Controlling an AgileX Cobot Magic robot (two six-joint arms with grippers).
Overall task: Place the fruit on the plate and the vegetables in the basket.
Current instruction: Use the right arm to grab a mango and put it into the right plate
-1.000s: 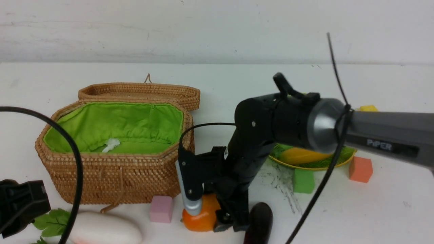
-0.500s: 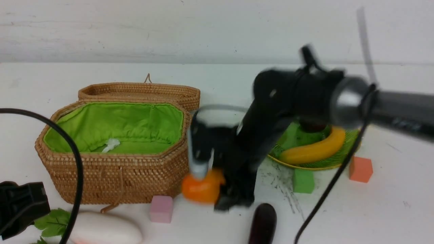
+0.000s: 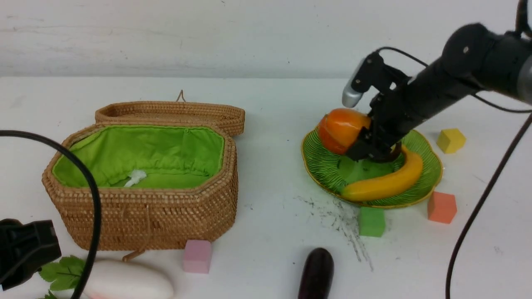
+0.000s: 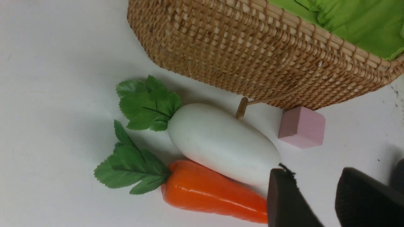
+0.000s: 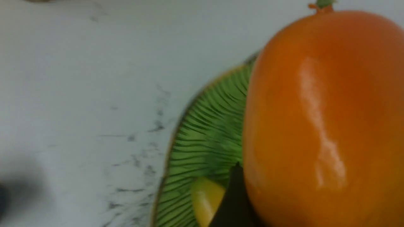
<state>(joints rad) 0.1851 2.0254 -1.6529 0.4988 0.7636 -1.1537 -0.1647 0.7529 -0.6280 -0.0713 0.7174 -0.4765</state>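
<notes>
White table [image 3: 270, 199], green cube [image 3: 371, 221], perhaps touching plate [image 3: 316, 166]

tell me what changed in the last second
The right gripper, closed on the persimmon, lifted it from the table in front of the basket and swung it right and away, to the left part of the plate; whether it rests there is unclear. Banana, eggplant and radish stayed put.

Basket [image 3: 145, 220] left; plate [image 3: 324, 166] right, banana [image 3: 386, 182] on it, persimmon [image 3: 338, 126] above; eggplant [image 3: 316, 274] front.
</notes>
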